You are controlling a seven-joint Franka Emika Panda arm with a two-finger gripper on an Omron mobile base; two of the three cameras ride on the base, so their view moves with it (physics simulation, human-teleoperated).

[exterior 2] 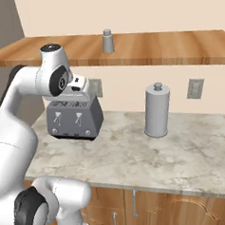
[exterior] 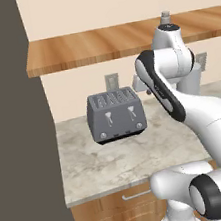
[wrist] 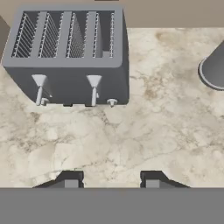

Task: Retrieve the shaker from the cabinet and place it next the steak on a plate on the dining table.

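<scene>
While the shaker (exterior 2: pixel 108 41) stands on the cabinet (exterior 2: pixel 143 48), the claw (wrist: pixel 109 180) hangs spread wide, empty, above the table (wrist: pixel 144 131) before the toaster (wrist: pixel 70 57).

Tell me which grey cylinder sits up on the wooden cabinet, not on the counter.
The shaker: small, tapered, on top of the cabinet. The other, the canister, is tall, has a knob and stands on the counter right of the toaster.

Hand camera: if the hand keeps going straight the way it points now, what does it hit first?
Probably the bare marbled counter, just in front of the toaster. The open hand points down at that patch with nothing between, though how far down is hard to judge.
</scene>
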